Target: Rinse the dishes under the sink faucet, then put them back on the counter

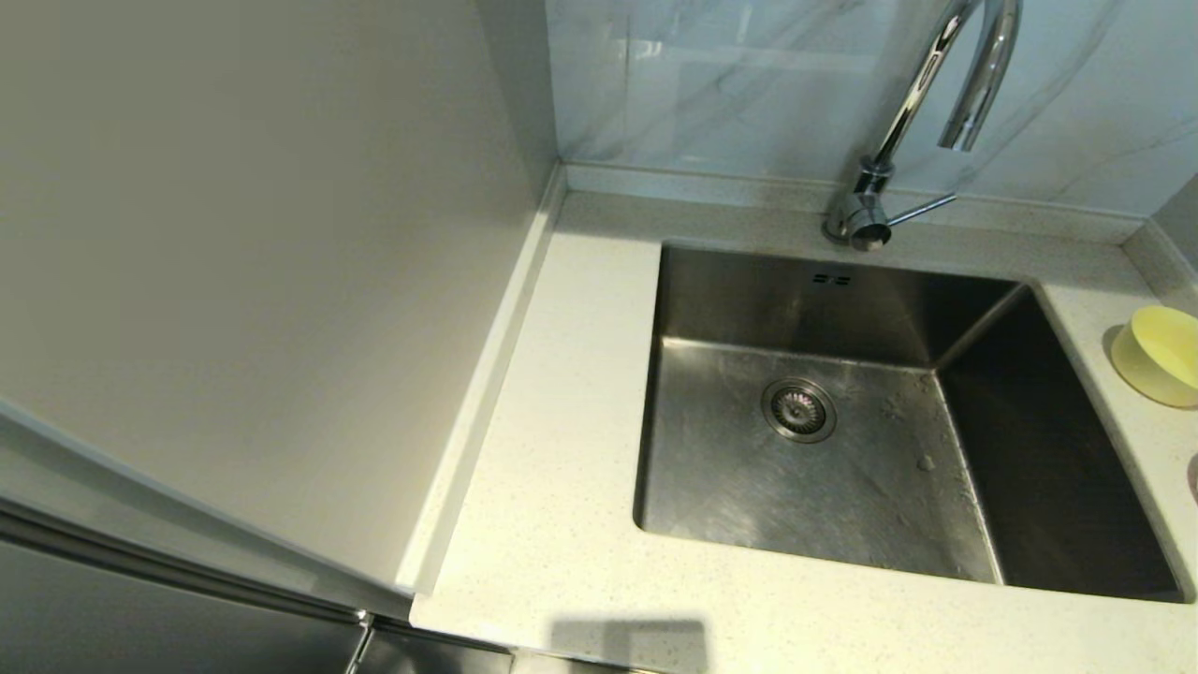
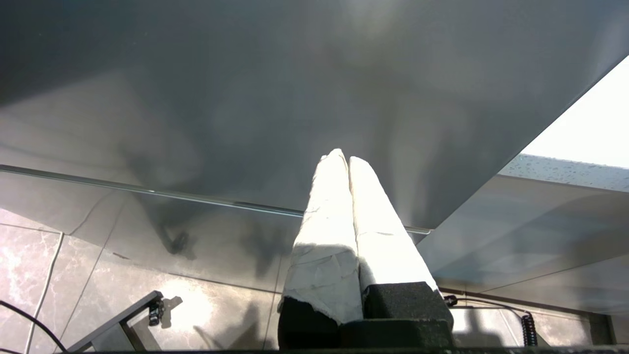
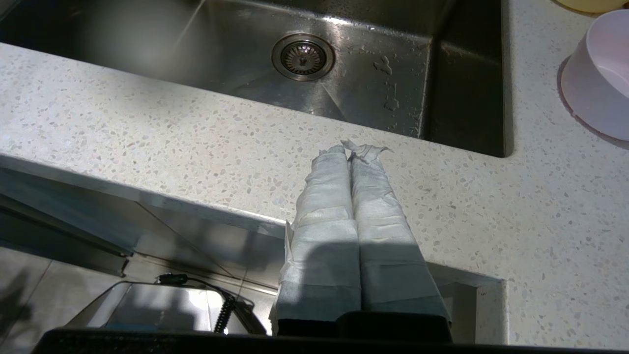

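The right gripper is clenched on nothing — its two white-wrapped fingers press flat together. It hangs over the front edge of the counter, low down, and touches none of the dishes. Just past its tips comes a strip of speckled counter, then the sink beyond that. The round drain strainer sits on the sink floor, further off from the gripper. The sink has no dishes in it. The pink bowl rests on the counter off to one side of the gripper, well apart from it, beside the sink's edge. The yellow bowl sits on the counter too, further back than the pink one, standing upright. The sink faucet stands at the far side of the sink, its spout curving over the basin, far from the gripper.

The left gripper is clenched too, holding nothing — its fingers touch all the way up. It is parked low in front of a grey cabinet panel, well away from the sink.
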Motion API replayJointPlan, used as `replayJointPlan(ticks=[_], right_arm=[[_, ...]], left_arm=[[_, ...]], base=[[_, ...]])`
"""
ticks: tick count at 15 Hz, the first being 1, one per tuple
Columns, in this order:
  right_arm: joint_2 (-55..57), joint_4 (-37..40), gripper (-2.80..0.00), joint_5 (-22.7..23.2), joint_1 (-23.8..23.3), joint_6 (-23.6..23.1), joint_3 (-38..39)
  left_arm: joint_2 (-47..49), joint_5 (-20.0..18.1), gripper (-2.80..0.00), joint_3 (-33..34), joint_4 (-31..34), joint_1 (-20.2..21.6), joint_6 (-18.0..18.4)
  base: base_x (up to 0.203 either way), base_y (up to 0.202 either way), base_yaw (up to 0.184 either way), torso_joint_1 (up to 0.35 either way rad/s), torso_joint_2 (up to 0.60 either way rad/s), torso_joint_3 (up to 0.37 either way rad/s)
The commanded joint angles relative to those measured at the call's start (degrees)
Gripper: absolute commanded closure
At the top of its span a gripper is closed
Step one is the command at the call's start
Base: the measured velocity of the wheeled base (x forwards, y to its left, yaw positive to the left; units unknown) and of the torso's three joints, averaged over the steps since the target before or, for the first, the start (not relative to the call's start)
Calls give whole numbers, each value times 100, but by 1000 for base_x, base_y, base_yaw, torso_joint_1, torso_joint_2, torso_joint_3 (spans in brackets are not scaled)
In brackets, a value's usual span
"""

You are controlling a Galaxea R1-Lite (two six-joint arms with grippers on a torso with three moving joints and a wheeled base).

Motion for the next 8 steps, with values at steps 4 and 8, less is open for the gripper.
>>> replayJointPlan(ticks=[4,8], right_arm=[[13,6,0,4,1,16,0],[13,6,0,4,1,24,0]], left_arm=[[-18,3,0,0,-4,2,-2],[-18,3,0,0,-4,2,-2]], base=[[0,0,0,0,0,0],[0,0,0,0,0,0]])
